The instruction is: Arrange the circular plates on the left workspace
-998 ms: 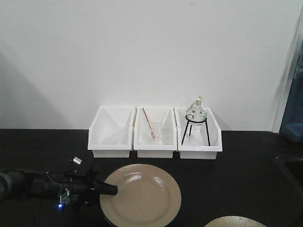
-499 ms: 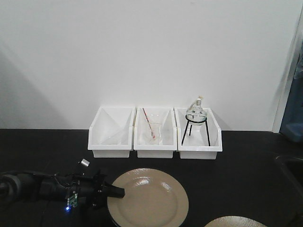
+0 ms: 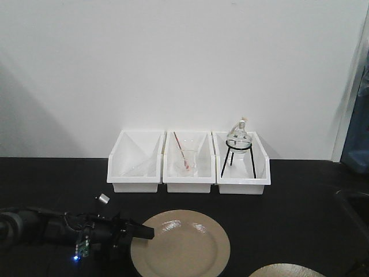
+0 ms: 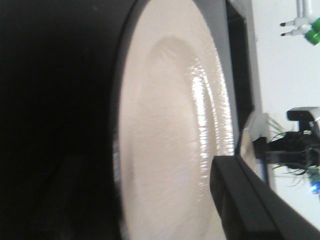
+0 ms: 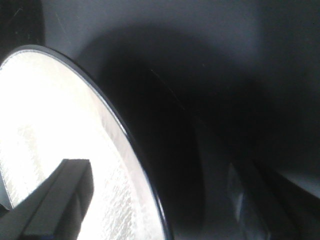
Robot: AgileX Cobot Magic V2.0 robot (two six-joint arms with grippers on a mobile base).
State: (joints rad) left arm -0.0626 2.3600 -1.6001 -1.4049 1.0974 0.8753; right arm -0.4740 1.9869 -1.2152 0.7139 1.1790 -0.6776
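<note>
Left gripper (image 3: 149, 234) reaches in from the left, low and roughly level, tips pointing right. Its upper finger (image 4: 245, 205) lies across the left rim of the round glossy beige plate (image 3: 184, 248), so the plate sits directly right of my left gripper, touching at the rim. The jaws are opened, so I'm not pinching the rim. The plate sits flat on the matte black countertop (image 3: 52, 179), front and centre, in front of the middle white plastic bin (image 3: 187, 167) and well apart from it. It's round, so no long axis, and any rim point grips alike. Key relation: the bare counter on the left is behind my left wrist, and the plate is already set down and let go, so the gripper can back away along the arm's own line without it. Second beige round plate (image 3: 286, 269) shows only as a sliver at the bottom right edge. Right gripper (image 5: 157, 172) is nearer that one, jaws spread wide and straddling its dark-edged rim, one finger over the plate and one over the counter, gripping nothing.
</note>
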